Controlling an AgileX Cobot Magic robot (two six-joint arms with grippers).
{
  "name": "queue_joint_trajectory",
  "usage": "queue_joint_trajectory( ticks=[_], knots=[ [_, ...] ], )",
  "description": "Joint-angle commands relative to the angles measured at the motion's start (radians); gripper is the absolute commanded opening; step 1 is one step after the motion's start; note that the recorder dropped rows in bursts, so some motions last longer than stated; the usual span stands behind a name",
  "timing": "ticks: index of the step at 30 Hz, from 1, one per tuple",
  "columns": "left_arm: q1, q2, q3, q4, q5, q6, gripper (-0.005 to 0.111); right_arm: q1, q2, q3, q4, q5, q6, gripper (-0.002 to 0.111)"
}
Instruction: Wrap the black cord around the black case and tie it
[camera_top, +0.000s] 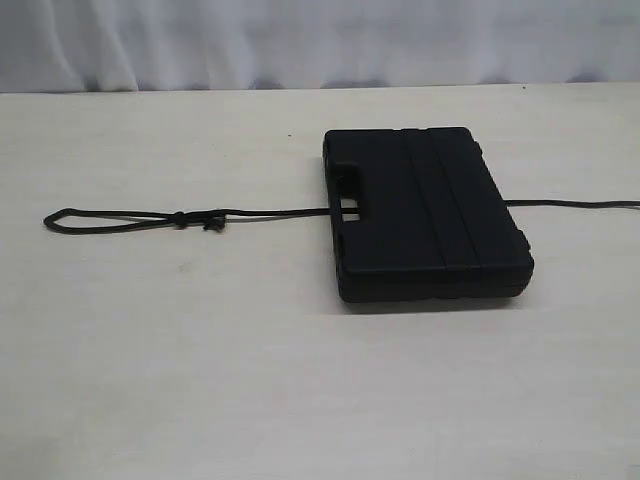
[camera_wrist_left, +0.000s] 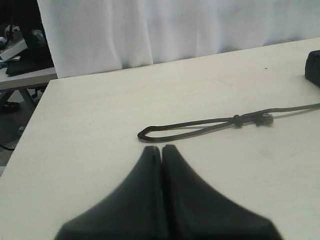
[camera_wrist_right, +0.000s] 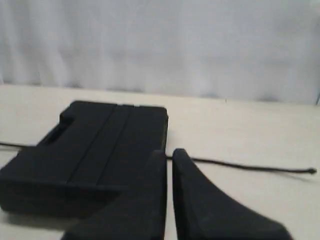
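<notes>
1. The black case (camera_top: 425, 212) lies flat on our bench (camera_top: 200, 380), with the black cord (camera_top: 120, 217) emerging on both sides.
2. Our left gripper (camera_wrist_left: 162, 150) and right gripper (camera_wrist_right: 169, 155) are pressed together, empty.
3. We judge the cord limp and would grasp it near its knots.

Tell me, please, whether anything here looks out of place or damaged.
Nothing stands out: the black case lies flat on the table, and the black cord stretches out untangled on both sides.
</notes>
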Motion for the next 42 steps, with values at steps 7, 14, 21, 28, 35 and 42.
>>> queue_joint_trajectory(
  ticks=[7,14,21,28,35,42],
  knots=[
    [-0.008,-0.003,0.002,-0.007,-0.012,0.002,0.0,0.003,-0.005,0.003,-0.002,-0.567,0.022,0.004],
    [-0.008,-0.003,0.002,-0.007,-0.012,0.002,0.0,0.003,-0.005,-0.005,-0.033,-0.935,0.458,0.004],
    [-0.008,-0.003,0.002,-0.007,-0.012,0.002,0.0,0.003,0.16,-0.57,-0.4,-0.02,0.534,0.005],
    [-0.008,-0.003,0.002,-0.007,-0.012,0.002,0.0,0.003,0.632,-0.956,-0.37,0.38,0.373,0.058],
    [-0.008,-0.003,0.002,-0.007,-0.012,0.002,0.0,0.003,0.993,-1.213,-0.319,0.738,0.254,0.061],
    [-0.008,-0.003,0.002,-0.007,-0.012,0.002,0.0,0.051,1.335,-1.527,-0.332,1.038,0.197,0.061]
  ],
)
